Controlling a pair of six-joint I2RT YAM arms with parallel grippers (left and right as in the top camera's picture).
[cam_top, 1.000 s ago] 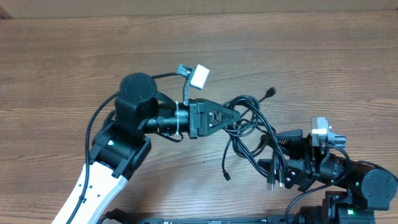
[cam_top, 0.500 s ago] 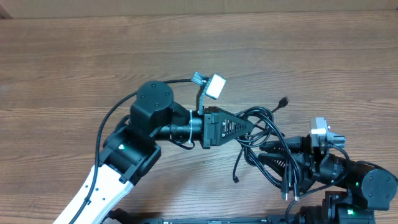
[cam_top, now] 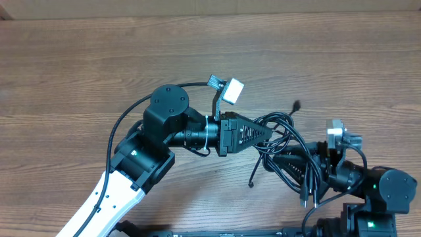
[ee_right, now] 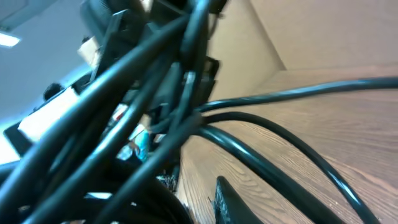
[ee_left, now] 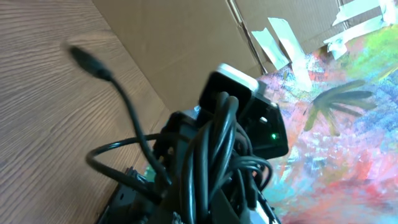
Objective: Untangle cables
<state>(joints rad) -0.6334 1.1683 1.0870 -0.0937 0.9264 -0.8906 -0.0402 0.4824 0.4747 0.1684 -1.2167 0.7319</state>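
Note:
The cables point(cam_top: 284, 139) are a bunch of thin black cords hanging between my two arms above the wooden table point(cam_top: 79, 66). My left gripper point(cam_top: 268, 133) points right and is shut on the bunch's left side. My right gripper point(cam_top: 279, 162) points left, its jaws narrowed around several strands at the bunch's lower side. One plug end point(cam_top: 297, 105) sticks up at the back, another point(cam_top: 250, 184) dangles at the front left, and two more point(cam_top: 306, 199) hang by the right arm. In the left wrist view the cables point(ee_left: 217, 162) fill the jaws. The right wrist view has cables point(ee_right: 155, 112) crossing close to the lens, with one fingertip point(ee_right: 231, 202) showing.
A cardboard wall point(cam_top: 197, 8) runs along the table's far edge. The left wrist's white camera block point(cam_top: 231, 89) stands above the left gripper. The right arm's camera point(cam_top: 339, 135) sits just right of the bunch. A colourful painted sheet point(ee_left: 348, 124) lies beyond the table.
My left arm has carried the bunch to the right and slightly forward. The right gripper's jaws have narrowed around the lower strands, and the dangling plug ends have shifted right.

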